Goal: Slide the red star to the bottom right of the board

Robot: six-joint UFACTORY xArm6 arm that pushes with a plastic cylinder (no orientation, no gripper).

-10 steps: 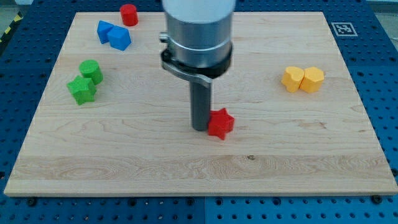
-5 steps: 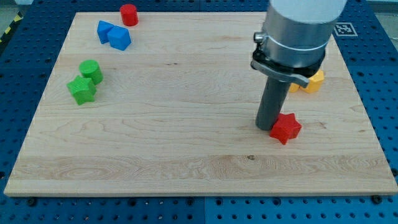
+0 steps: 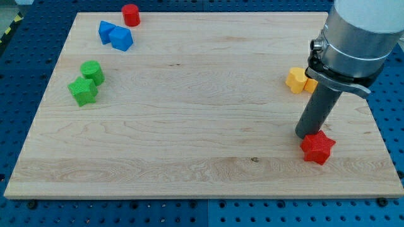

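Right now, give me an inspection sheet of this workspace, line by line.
Surface: pale wooden board, lying flat on a blue perforated table.
Job's thing: red star block, near the board's bottom right, not yet in the corner.
Clutter: small red cylinder block at the view's top; two blue blocks touching; two green blocks touching; two yellow blocks, the right one partly hidden by the rod.
Gripper: none; my tip sits against the star's upper left side.
Cables: nothing seen.
Surroundings: black-and-white marker tag at the board's top right corner.
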